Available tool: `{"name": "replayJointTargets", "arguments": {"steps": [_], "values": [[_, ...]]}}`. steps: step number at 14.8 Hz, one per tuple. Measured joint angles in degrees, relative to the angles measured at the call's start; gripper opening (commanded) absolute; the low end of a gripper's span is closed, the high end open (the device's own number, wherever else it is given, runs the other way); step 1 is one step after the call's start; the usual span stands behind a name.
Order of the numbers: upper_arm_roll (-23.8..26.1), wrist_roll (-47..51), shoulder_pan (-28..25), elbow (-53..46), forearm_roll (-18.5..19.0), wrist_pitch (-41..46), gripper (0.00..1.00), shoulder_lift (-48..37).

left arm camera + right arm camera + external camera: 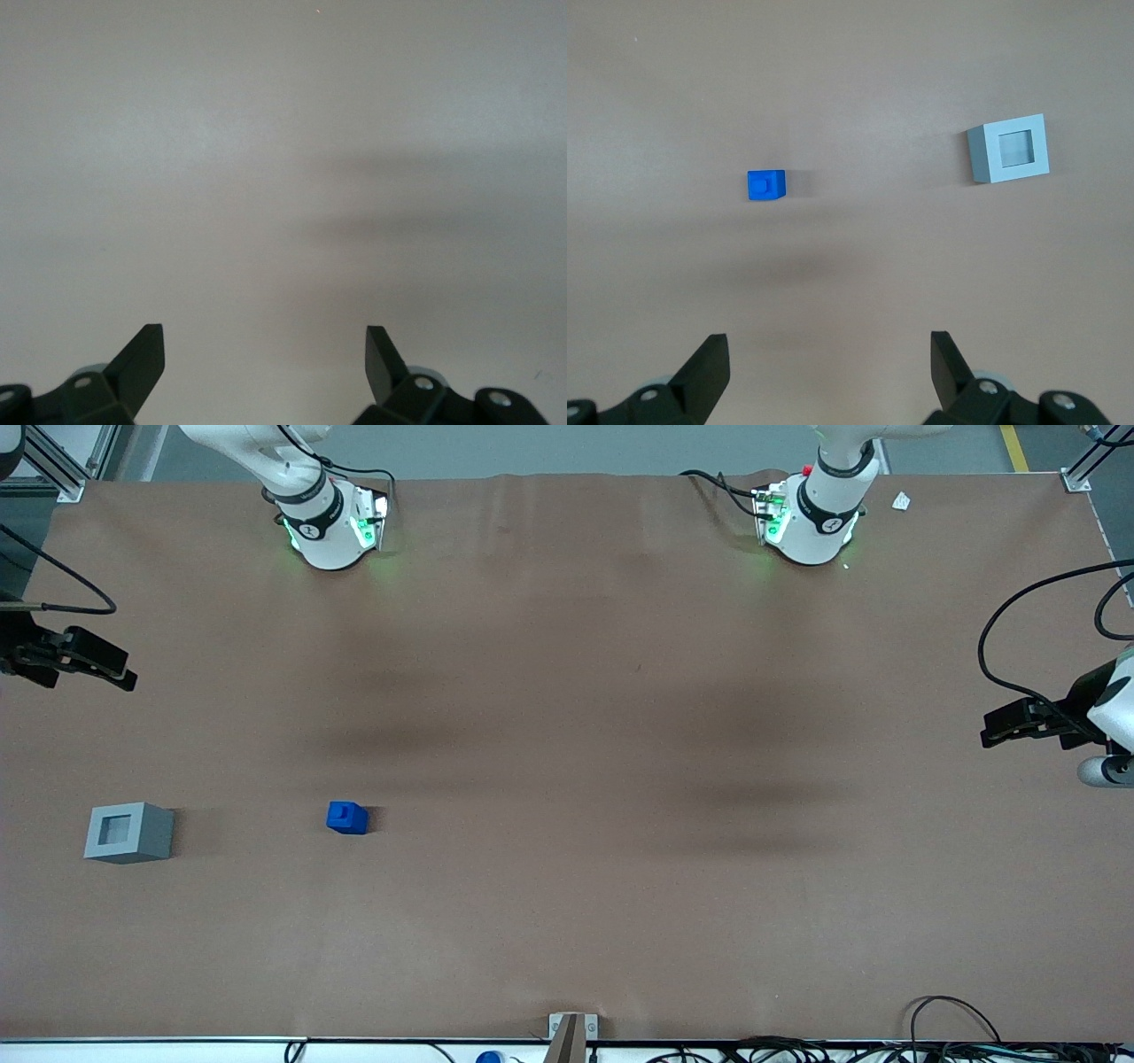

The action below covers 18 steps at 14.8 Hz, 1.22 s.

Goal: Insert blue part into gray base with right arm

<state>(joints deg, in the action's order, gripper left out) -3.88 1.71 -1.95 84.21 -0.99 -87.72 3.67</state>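
Note:
The blue part (346, 817) (765, 185) lies on the brown table, stepped side up. The gray base (129, 833) (1009, 149) stands beside it, closer to the working arm's end of the table, with its pale square recess facing up. The two are well apart. My right gripper (113, 671) (828, 341) hangs high above the table at the working arm's end, farther from the front camera than both blocks. It is open and holds nothing. In the right wrist view both blocks show small, far below the fingertips (713, 354).
The brown table mat (567, 735) covers the whole work surface. Both arm bases (332, 527) stand at the edge farthest from the front camera. Cables (957, 1036) and a small bracket (571, 1032) lie along the nearest edge.

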Motion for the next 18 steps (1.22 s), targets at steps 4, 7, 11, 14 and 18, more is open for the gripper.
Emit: {"name": "replayJointTargets", "arguments": {"steps": [4, 7, 11, 14, 18], "values": [[0.0, 0.2, 0.5, 0.0, -0.6, 0.1, 1.0, 0.0], [0.0, 0.3, 0.7, 0.3, -0.9, 0.7, 1.0, 0.1], [0.1, 0.2, 0.7, 1.0, -0.9, 1.0, 1.0, 1.1], [0.6, 0.2, 0.3, 1.4, -1.1, 0.8, 1.0, 3.0], [1.0, 0.3, -1.7, 3.2, -1.2, -5.1, 1.0, 7.2]]}}
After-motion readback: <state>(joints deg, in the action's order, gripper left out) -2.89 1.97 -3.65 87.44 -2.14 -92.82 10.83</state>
